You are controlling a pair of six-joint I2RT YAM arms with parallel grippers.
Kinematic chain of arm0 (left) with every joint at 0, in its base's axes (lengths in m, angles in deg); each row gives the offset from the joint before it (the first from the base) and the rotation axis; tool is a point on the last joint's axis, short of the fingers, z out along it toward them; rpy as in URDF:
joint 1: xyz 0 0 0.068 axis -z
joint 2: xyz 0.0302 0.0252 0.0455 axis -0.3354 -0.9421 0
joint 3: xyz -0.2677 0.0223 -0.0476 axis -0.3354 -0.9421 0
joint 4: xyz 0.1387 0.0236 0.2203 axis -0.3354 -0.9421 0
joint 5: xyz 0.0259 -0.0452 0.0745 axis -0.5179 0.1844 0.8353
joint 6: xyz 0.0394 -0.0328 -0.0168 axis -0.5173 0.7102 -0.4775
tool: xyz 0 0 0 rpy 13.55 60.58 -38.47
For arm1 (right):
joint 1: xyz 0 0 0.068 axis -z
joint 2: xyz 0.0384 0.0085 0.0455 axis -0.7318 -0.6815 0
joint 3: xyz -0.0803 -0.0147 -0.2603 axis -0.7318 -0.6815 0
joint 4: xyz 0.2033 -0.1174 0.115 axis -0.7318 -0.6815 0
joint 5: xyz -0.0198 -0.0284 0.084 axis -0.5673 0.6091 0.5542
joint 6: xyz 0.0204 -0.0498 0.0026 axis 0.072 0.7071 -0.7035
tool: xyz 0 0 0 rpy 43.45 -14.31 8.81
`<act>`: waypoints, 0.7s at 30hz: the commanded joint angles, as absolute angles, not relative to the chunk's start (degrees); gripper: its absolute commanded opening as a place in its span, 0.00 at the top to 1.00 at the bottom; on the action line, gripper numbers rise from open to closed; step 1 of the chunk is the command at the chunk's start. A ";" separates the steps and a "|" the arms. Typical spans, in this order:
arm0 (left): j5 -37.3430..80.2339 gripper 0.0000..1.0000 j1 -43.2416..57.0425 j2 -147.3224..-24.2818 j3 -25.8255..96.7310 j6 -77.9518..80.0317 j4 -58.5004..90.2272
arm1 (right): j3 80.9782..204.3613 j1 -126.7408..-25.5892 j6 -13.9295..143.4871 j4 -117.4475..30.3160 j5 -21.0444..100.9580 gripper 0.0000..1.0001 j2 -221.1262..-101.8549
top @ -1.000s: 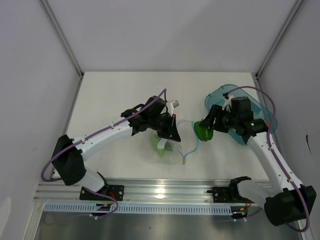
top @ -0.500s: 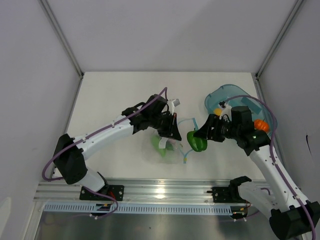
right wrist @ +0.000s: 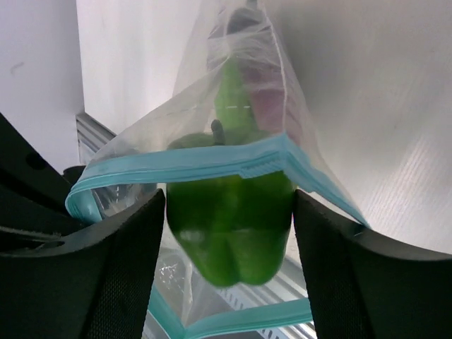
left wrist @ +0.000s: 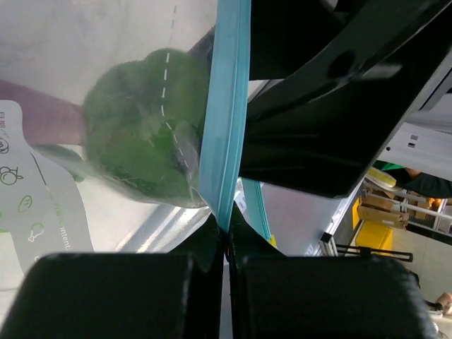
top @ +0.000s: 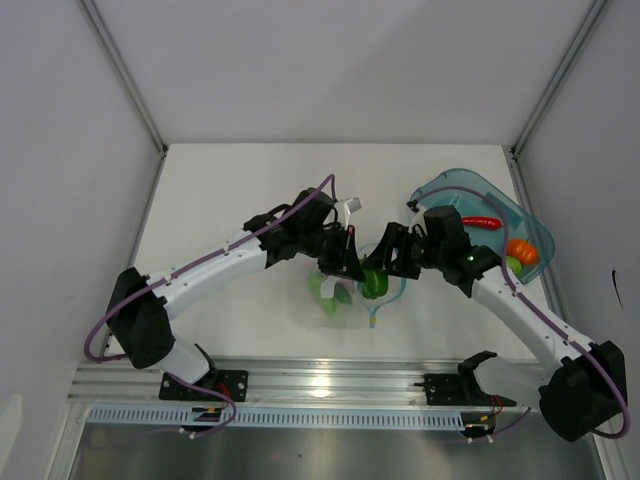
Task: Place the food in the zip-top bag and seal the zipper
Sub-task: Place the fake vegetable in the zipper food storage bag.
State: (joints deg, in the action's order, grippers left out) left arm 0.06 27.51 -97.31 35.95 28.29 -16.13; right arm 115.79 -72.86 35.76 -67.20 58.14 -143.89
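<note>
The clear zip-top bag (top: 345,298) lies mid-table with a green fruit (left wrist: 145,127) and a purple piece (left wrist: 35,116) inside. My left gripper (top: 345,262) is shut on the bag's light blue zipper strip (left wrist: 224,134) and holds the mouth up. My right gripper (top: 385,265) is opening around a green pepper (right wrist: 229,219) at the open mouth, with the blue zipper strip (right wrist: 191,162) across the pepper's top. The pepper also shows in the top view (top: 375,284).
The teal oval tray (top: 455,185) stands at the right and holds a red pepper (top: 480,221), an orange (top: 522,250) and a yellow-green fruit (top: 514,265). The rail runs along the near table edge (top: 320,385).
My right arm has swung left from the tray, carrying the green pepper to the bag's mouth. The left gripper has kept its hold on the zipper strip.
</note>
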 commanded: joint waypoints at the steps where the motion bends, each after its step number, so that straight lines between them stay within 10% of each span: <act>1: -1.93 0.99 27.77 -95.39 36.76 29.54 -13.92 | 119.86 -75.16 35.56 -65.99 52.54 0.26 -144.66; 11: -2.46 0.99 27.77 -95.74 34.92 29.89 -12.34 | 122.84 -73.76 40.04 -76.89 45.59 0.07 -138.51; 21: -1.85 0.99 27.69 -95.39 33.33 28.66 -12.26 | 130.67 -58.40 43.21 -85.60 43.21 0.16 -136.57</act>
